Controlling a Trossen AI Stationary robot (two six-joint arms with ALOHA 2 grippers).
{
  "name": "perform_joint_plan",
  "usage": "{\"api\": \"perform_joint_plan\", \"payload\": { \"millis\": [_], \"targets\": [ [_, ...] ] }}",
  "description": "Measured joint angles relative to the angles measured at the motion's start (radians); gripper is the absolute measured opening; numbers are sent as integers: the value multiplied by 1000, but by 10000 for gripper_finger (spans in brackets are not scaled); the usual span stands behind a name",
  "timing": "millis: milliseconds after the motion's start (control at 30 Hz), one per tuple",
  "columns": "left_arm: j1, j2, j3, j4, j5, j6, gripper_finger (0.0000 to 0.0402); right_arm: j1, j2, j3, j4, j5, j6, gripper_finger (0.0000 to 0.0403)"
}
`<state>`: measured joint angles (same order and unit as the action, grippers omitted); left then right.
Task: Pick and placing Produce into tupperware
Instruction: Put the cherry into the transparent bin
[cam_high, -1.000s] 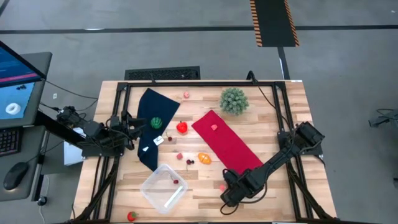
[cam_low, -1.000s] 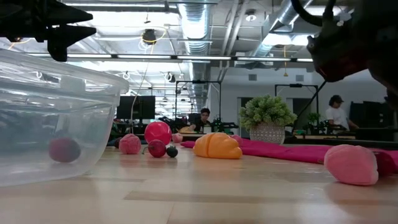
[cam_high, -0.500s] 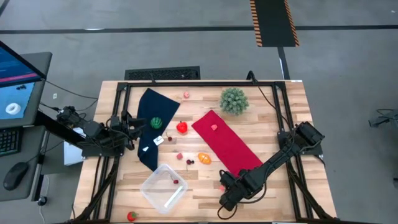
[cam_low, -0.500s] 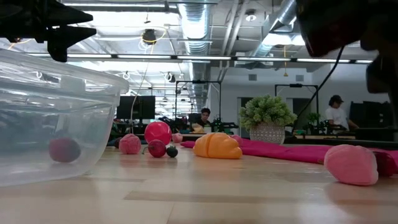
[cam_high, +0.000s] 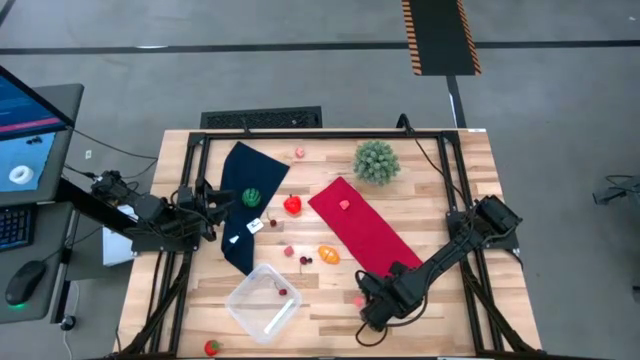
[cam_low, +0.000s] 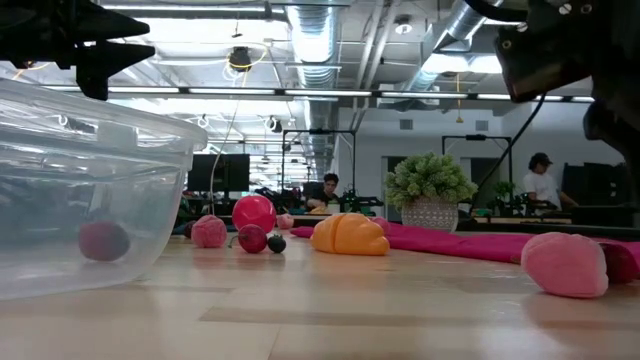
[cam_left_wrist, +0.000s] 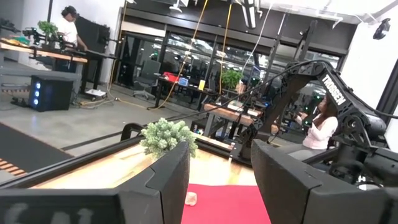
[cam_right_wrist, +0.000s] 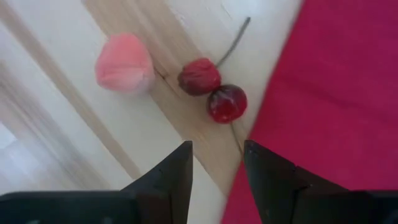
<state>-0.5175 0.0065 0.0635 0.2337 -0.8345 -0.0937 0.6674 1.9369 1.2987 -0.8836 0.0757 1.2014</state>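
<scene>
Right arm has shifted a bit since a sec ago, its wrist now a touch closer to the red cloth's near end; left arm hasn't moved.

L to R: left pincer (cam_high: 212, 200) hangs over the dark blue cloth (cam_high: 245, 195) at the table's (cam_high: 440, 170) left edge, fingers (cam_left_wrist: 158, 180) partly spread, nothing between them. A small green piece (cam_high: 253, 197) lies on that cloth. Near the front edge sits the tupperware (cam_high: 264, 302), w/ one dark red berry (cam_high: 283, 292) inside; a red strawberry-like piece (cam_high: 212, 347) lies just outside it by the table edge. Mid-table: red tomato-like piece (cam_high: 292, 205), small dark berries (cam_high: 305, 259), orange piece (cam_high: 328, 254). Red cloth (cam_high: 366, 228) runs diagonally, a small pink bit (cam_high: 344, 204) on it. Spiky green plant ball (cam_high: 376, 161) at the back.

Right pincer (cam_right_wrist: 216, 163) hovers above a pink piece (cam_right_wrist: 124, 63) and a cherry pair (cam_right_wrist: 213, 90) lying on bare wood just beside the red cloth; fingers part-spread, holding nothing.

Writing: "TROSSEN" readable on the right arm in the left wrist view (cam_left_wrist: 333, 92).
</scene>
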Motion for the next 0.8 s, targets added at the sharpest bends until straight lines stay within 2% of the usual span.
{"api": "perform_joint_plan", "payload": {
  "millis": [567, 800],
  "targets": [
    [0, 0, 0, -6, 1, -13, 162, 6, -4, -85, 62, -17, 29, 156],
    [0, 0, 0, -6, 1, -16, 162, 6, -7, -98, 81, -24, 30, 139]
  ]
}}
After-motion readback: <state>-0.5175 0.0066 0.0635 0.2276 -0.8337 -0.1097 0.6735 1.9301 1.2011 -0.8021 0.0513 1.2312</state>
